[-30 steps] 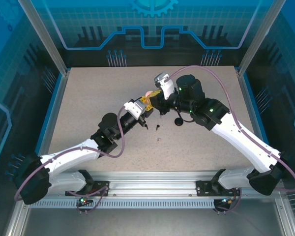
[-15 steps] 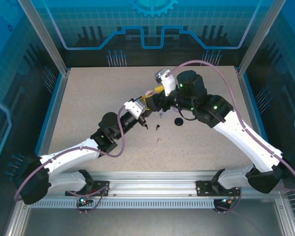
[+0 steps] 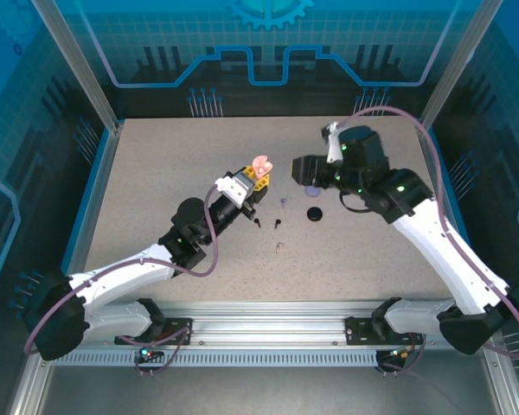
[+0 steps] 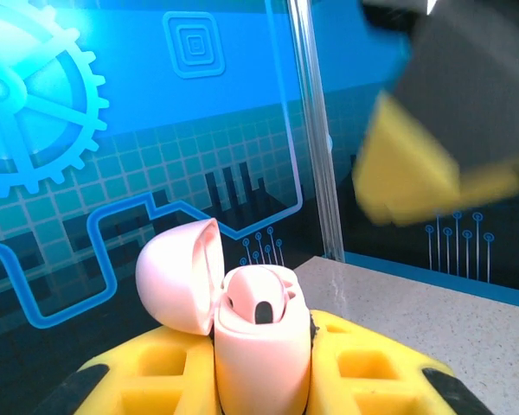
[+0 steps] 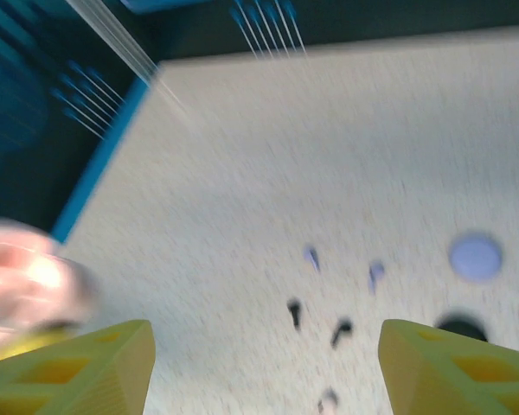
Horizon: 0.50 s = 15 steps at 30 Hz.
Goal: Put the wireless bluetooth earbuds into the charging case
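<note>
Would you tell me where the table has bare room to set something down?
Bare: the far-left corner, between the blue table edge and the left arm; and the near strip before the pale pink earbud. Crowded: mid-table, around the black earbuds, black case and lavender case.

The pink charging case (image 4: 259,346) stands upright, clamped in the left gripper (image 3: 258,177), with its lid swung back. On the counter (image 3: 156,190), out ahead of the spread right gripper (image 5: 264,363) and untouched by it, two lavender earbuds (image 5: 312,255), two black earbuds (image 5: 294,313) and one pale earbud (image 5: 327,399) lie loose.
</note>
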Each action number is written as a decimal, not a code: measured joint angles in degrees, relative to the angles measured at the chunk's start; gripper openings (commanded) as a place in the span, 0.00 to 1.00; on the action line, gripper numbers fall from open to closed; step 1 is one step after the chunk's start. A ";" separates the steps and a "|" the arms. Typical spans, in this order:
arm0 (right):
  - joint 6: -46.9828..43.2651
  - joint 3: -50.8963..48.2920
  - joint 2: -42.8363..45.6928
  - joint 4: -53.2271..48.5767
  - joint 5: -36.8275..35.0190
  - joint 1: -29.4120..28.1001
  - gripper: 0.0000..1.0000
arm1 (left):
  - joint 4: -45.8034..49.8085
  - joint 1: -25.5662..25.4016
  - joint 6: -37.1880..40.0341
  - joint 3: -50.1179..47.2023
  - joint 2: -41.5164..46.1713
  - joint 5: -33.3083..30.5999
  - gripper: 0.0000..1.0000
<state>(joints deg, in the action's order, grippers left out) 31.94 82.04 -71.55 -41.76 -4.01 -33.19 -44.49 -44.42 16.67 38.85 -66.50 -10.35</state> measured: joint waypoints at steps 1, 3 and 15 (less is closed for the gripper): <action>1.29 -2.56 -0.55 -0.15 -0.07 0.00 0.69 | 0.00 0.00 0.00 -0.02 0.24 -0.39 0.00; 4.52 -8.39 -2.75 -0.26 -0.07 -0.02 0.67 | -0.07 0.00 0.00 -0.07 0.90 -1.03 0.00; 24.57 -19.08 -18.62 1.09 -0.35 -5.73 0.62 | -0.90 0.00 -0.15 -1.66 3.37 -3.02 0.00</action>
<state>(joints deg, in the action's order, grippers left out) 56.51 62.96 -90.17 -40.66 -4.36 -38.92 -45.39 -44.42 16.51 37.19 -63.13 -13.37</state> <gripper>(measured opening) 0.622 0.222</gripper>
